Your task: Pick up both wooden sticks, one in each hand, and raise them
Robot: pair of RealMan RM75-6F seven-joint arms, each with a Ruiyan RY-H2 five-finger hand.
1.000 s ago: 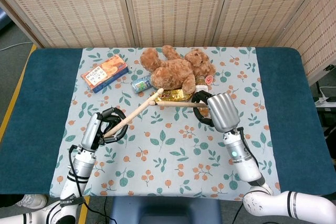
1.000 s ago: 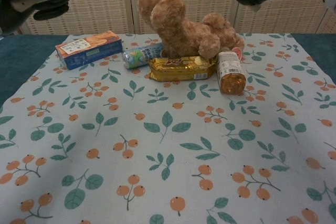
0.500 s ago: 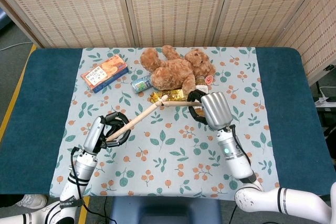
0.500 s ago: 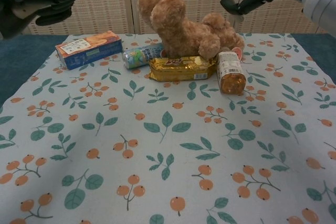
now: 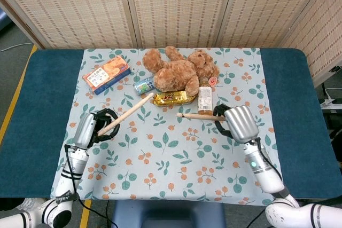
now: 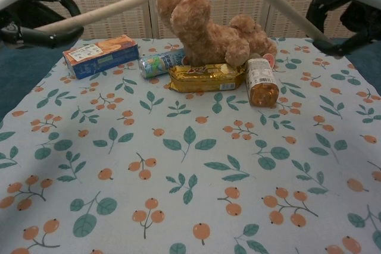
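My left hand (image 5: 94, 126) (image 6: 30, 13) grips one wooden stick (image 5: 126, 111) (image 6: 101, 11) by its lower end; the stick slants up and to the right, its tip near the teddy bear. On the other side, my right hand (image 5: 235, 123) (image 6: 348, 10) holds the second wooden stick (image 5: 199, 116) (image 6: 275, 3), which lies nearly level in the head view and points left. In the chest view both sticks are lifted well above the cloth, and their tips stand apart.
A brown teddy bear (image 5: 179, 71) sits at the back of the floral cloth (image 5: 171, 153). In front of it lie a gold snack packet (image 5: 172, 97), a small can (image 5: 143, 85) and a bottle (image 5: 204, 99). A biscuit box (image 5: 106, 73) lies at back left.
Both hands have moved outward, left hand to the left and right hand to the right. The stick tips, which crossed near the snack packet before, are now separated.
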